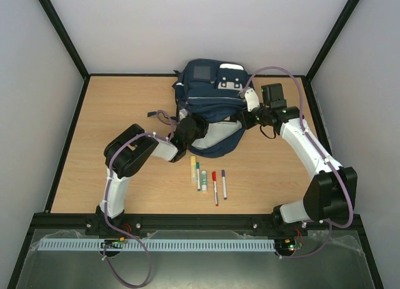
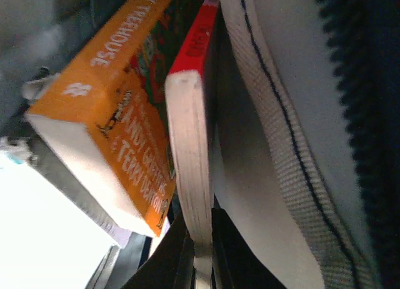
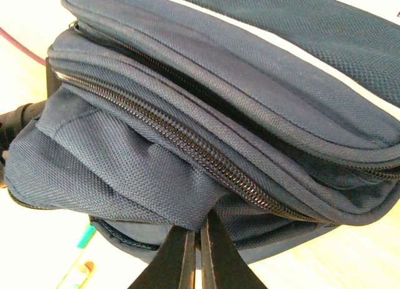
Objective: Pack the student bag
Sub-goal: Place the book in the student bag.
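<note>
— Where does your bag sit?

— Your bag (image 1: 209, 92) lies at the far middle of the surface (image 1: 125, 107), with its mouth turned to the near side.

— And your left pincer?

— Your left pincer (image 2: 201, 233) reaches in through that mouth from the near left. It is clamped on the page edge of a red book (image 2: 187, 132). That book stands just beside an orange book (image 2: 106, 107) inside the bag. On the other side of the red book you see pale webbing (image 2: 275, 132).

— Your right one?

— Your right pincer (image 3: 201, 229) is at the bag's right side. Its fingers are together, nipping a fold of the navy fabric just under a zip (image 3: 187, 142).

— Anything loose on the surface?

— A green pen (image 1: 198, 175) and a red pen (image 1: 214, 187) lie in a row with a few more. You find them on the near side of the bag, between your two arms.
</note>
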Controlling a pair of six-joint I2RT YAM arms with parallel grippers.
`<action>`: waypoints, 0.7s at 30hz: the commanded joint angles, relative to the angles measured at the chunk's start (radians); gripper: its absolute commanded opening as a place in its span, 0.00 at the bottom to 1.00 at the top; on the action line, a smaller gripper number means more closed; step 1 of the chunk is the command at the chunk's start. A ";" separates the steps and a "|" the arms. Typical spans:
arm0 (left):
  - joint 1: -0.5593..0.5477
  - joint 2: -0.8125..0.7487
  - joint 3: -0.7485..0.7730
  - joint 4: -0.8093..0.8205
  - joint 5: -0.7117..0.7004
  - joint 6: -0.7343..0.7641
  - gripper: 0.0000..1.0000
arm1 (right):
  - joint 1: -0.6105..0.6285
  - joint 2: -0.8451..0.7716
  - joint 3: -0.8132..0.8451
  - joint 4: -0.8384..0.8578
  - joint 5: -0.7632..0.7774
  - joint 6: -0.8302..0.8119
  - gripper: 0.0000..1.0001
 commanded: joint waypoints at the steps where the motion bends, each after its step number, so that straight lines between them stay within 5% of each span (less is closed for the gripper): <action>1: -0.016 0.052 0.093 0.019 -0.047 0.003 0.03 | 0.007 -0.046 -0.023 0.009 -0.069 0.005 0.01; 6: -0.016 0.081 0.102 0.012 -0.015 -0.025 0.10 | 0.007 -0.045 -0.031 0.010 -0.063 -0.003 0.01; 14: -0.053 -0.057 0.006 -0.044 0.025 0.078 0.47 | 0.003 -0.062 -0.080 0.054 -0.032 -0.011 0.01; 21: -0.114 -0.223 -0.079 -0.193 0.087 0.145 0.55 | -0.040 -0.057 -0.086 0.076 -0.003 0.027 0.01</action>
